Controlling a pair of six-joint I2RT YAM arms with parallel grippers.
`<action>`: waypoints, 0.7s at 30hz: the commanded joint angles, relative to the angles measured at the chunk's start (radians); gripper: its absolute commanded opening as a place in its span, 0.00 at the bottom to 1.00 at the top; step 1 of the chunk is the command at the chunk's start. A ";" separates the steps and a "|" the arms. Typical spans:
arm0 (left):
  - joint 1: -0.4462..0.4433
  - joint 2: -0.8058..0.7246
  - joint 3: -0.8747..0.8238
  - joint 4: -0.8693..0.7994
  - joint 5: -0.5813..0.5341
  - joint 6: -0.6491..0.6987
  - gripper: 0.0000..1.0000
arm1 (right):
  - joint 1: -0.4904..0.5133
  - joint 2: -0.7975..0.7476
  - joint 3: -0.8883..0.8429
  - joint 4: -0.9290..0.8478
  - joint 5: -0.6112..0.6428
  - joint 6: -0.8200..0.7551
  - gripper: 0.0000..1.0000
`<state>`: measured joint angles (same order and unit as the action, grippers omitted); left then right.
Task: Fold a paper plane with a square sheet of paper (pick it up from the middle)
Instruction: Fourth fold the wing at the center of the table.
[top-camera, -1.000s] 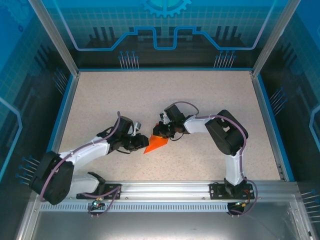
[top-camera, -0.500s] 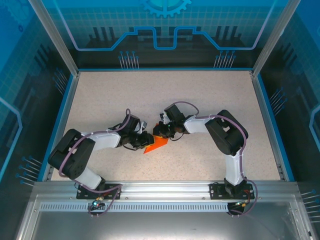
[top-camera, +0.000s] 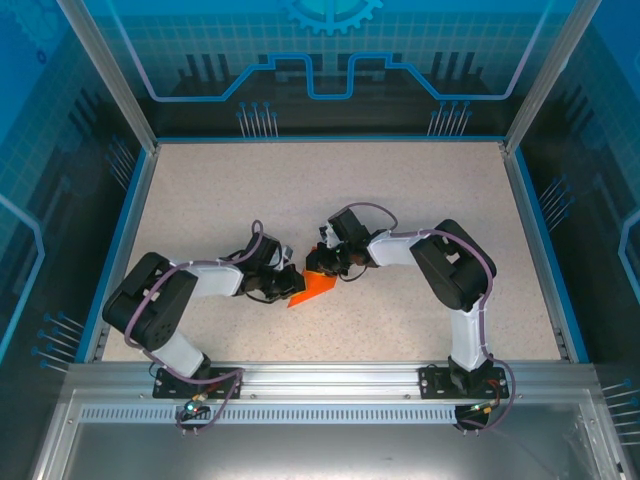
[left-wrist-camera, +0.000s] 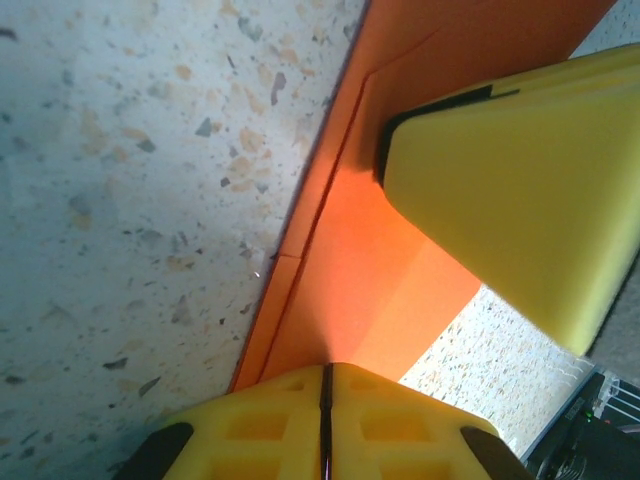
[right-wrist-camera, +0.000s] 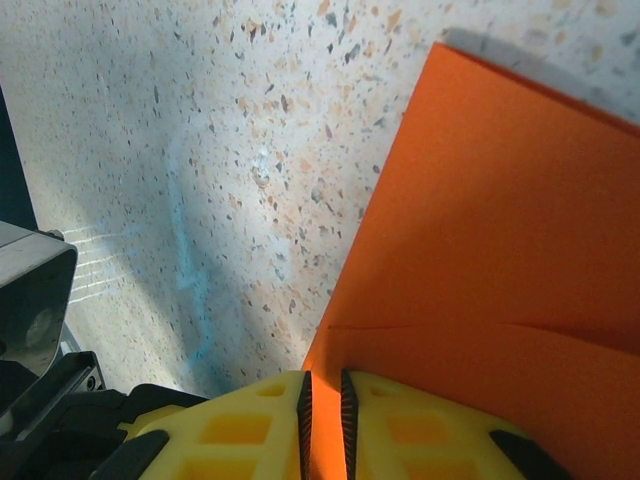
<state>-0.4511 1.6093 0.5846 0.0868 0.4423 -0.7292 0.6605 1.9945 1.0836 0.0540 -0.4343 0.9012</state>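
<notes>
The paper (top-camera: 314, 287) is bright orange, folded into a small pointed wedge with layered, creased edges. It is at mid-desk (top-camera: 400, 200), tip pointing near-left.

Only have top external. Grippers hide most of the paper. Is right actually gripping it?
Observer: No. The right wrist view shows the right gripper fingertips apart, with the paper visible through the gap.
Operator: Left?
Observer: The left gripper is shut, with the paper running into the seam between its pads.
Operator: Single layer there?
Observer: No. The left wrist view shows stepped, stacked layers along the paper's edge.
</notes>
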 joint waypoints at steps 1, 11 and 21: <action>0.005 0.044 -0.052 -0.101 -0.126 0.027 0.09 | -0.027 -0.067 -0.014 -0.043 0.059 -0.044 0.19; 0.003 0.054 -0.049 -0.091 -0.129 0.025 0.07 | 0.028 -0.143 -0.086 0.000 0.087 -0.031 0.18; 0.003 0.055 -0.051 -0.092 -0.131 0.024 0.06 | 0.081 -0.067 -0.105 0.075 0.073 0.015 0.15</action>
<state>-0.4503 1.6089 0.5842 0.0887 0.4423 -0.7273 0.7338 1.8954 0.9890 0.0982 -0.3515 0.8978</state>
